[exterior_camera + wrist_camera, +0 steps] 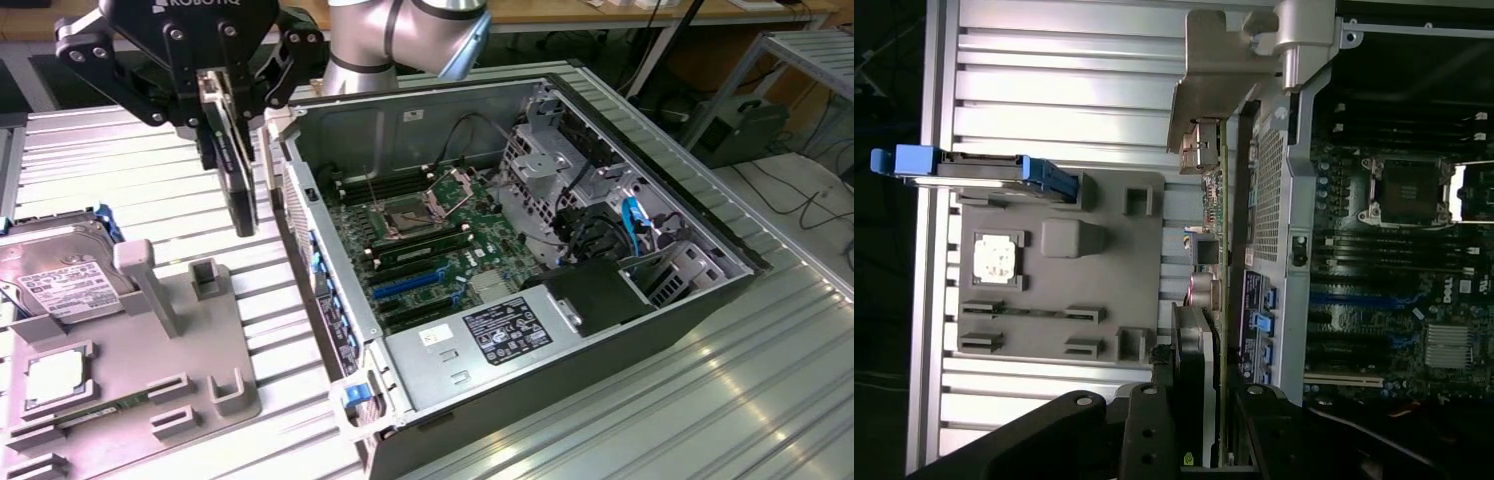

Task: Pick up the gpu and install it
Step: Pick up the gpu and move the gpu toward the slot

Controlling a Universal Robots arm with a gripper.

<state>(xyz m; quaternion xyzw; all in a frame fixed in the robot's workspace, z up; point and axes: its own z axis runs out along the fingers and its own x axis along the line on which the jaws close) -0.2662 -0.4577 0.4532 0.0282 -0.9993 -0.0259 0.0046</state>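
Observation:
My gripper (224, 105) is shut on the gpu (238, 190), which hangs edge-on and upright above the table, between the grey fixture (134, 390) and the open computer case (300, 190). In the wrist view the gpu (1211, 300) shows its green board edge, black shroud and silver end bracket (1219, 70), with my gripper (1199, 430) clamped on its near end. It sits just outside the case's side wall. The motherboard (441, 240) with its blue expansion slots (407, 285) lies open inside the case.
The grey fixture holds a silver hard drive (60, 270) with blue rails and a small square processor chip (54, 375). The case's wall (1279, 200), drive cage (561, 170) and cables (627, 225) crowd its far side. Ribbed metal table (747, 400) surrounds everything.

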